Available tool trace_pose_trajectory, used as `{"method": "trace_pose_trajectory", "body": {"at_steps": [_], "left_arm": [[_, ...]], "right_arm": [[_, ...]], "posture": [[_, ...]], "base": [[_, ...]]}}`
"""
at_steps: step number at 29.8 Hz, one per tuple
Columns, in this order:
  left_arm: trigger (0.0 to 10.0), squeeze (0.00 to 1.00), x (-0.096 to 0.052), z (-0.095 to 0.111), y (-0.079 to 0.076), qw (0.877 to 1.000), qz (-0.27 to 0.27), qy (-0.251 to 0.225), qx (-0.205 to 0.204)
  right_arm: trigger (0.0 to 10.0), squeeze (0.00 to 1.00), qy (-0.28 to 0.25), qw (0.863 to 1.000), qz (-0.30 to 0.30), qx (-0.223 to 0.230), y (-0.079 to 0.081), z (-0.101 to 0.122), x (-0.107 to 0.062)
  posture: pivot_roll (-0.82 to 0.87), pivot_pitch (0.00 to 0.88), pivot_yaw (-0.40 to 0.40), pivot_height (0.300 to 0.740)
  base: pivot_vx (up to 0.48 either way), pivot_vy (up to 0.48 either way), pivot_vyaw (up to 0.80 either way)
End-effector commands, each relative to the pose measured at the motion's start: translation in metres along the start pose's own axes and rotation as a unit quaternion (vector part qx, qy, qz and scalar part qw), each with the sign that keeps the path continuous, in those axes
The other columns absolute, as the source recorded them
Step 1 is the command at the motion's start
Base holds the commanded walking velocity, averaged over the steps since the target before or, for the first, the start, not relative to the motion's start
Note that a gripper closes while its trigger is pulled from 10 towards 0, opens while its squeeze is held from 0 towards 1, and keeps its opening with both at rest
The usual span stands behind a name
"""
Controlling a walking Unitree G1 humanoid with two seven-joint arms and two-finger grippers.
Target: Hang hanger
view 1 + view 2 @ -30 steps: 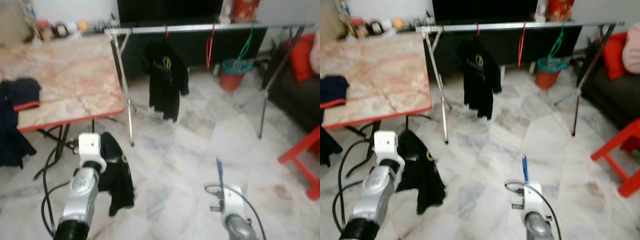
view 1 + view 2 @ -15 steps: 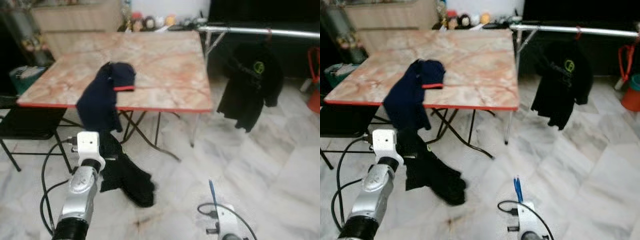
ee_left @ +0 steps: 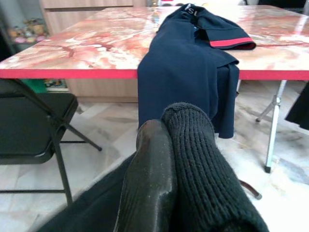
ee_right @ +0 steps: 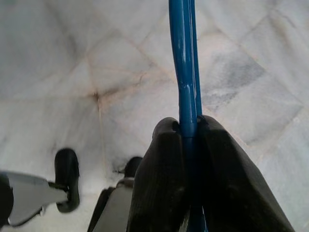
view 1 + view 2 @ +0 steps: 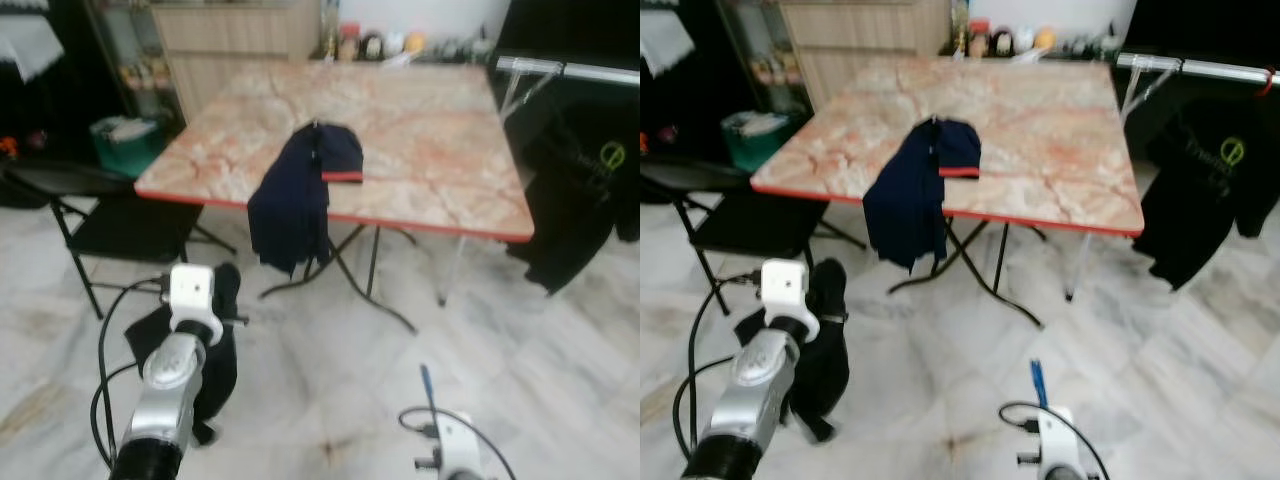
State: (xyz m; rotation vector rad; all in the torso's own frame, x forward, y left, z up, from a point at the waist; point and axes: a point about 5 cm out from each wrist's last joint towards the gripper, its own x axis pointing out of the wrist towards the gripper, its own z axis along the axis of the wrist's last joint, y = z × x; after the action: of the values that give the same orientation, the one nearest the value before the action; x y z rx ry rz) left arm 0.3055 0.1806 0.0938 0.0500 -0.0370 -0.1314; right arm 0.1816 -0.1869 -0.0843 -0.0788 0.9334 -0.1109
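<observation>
The left arm is raised forward at the lower left, and the left gripper (image 3: 169, 159) has its jaws closed on a black garment (image 5: 205, 365), which hangs down from them above the marble floor (image 5: 330, 380). The right arm extends low at the lower right; the right gripper (image 4: 186, 145) has its jaws clamped tight on a blue hanger (image 4: 182, 63), whose rod projects straight out from between them. Ahead stands the table (image 5: 440, 150), with a navy shirt (image 5: 300, 190) draped over its near edge.
</observation>
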Motion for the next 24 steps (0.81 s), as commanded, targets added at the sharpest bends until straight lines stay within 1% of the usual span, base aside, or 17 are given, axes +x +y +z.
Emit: {"method": "trace_pose_trajectory", "body": {"at_steps": [1, 4, 6, 8, 10, 12, 15, 17, 20, 24], "left_arm": [[10.0, 0.0, 0.003, 0.012, -0.0068, 0.999, -0.021, -0.026, -0.003], [10.0, 0.0, 0.0024, 0.0118, -0.0083, 0.999, -0.027, -0.024, -0.001], [10.0, 0.0, 0.0019, 0.0117, -0.0088, 0.999, -0.03, -0.023, -0.001], [10.0, 0.0, 0.0012, 0.011, -0.0085, 0.999, -0.027, -0.022, -0.004], [10.0, 0.0, 0.0011, 0.0113, -0.0081, 0.999, -0.024, -0.022, -0.006], [10.0, 0.0, 0.0016, 0.0122, -0.0075, 0.999, -0.021, -0.024, -0.01], [10.0, 0.0, 0.0023, 0.0145, -0.0105, 0.999, -0.029, -0.03, -0.012], [10.0, 0.0, 0.002, 0.0151, -0.011, 0.999, -0.029, -0.033, -0.013], [10.0, 0.0, 0.0017, 0.015, -0.0109, 0.999, -0.029, -0.033, -0.014], [10.0, 0.0, 0.0012, 0.0169, -0.0097, 0.999, -0.027, -0.035, -0.011]], "right_arm": [[10.0, 0.0, 0.004, 1.0, -0.005, 0.022, -0.0012, -0.0013, -0.0001], [10.0, 0.0, 0.004, 1.0, -0.007, 0.027, -0.0025, -0.0029, -0.0005], [10.0, 0.0, 0.002, 0.999, -0.009, 0.042, -0.0039, -0.0042, -0.0009], [10.0, 0.0, 0.003, 0.999, -0.011, 0.038, -0.0052, -0.0047, -0.001], [10.0, 0.0, 0.007, 0.999, -0.013, 0.037, -0.0062, -0.0058, -0.0011], [10.0, 0.0, 0.006, 1.0, -0.01, 0.026, -0.0059, -0.0062, -0.0012], [10.0, 0.0, 0.004, 1.0, -0.009, 0.029, -0.0039, -0.0048, -0.001], [10.0, 0.0, -0.01, 1.0, -0.005, 0.029, -0.0017, -0.0009, -0.0007], [10.0, 0.0, -0.012, 0.999, -0.008, 0.036, -0.0015, -0.001, -0.0008], [10.0, 0.0, -0.009, 1.0, -0.008, 0.026, -0.0007, -0.0022, -0.0011]], "posture": [[0.05, 0.0, 0.002, 0.74], [0.06, 0.0, 0.0, 0.74], [0.06, 0.0, 0.0, 0.74], [0.05, 0.0, 0.0, 0.74], [0.05, 0.0, 0.0, 0.74], [0.05, 0.0, 0.0, 0.74], [0.05, 0.0, -0.001, 0.74], [0.05, 0.0, -0.001, 0.74], [0.05, 0.0, -0.001, 0.74], [0.05, 0.0, -0.005, 0.74]], "base": [[0.0, 0.0, 0.0], [0.0, 0.0, 0.0], [0.0, 0.0, 0.0], [0.0, 0.0, 0.0], [0.0, 0.0, -0.8], [0.0, 0.0, -0.79], [0.0, 0.0, -0.59], [0.0, 0.0, 0.0], [0.0, 0.0, 0.0], [0.261, 0.0, 0.0]]}}
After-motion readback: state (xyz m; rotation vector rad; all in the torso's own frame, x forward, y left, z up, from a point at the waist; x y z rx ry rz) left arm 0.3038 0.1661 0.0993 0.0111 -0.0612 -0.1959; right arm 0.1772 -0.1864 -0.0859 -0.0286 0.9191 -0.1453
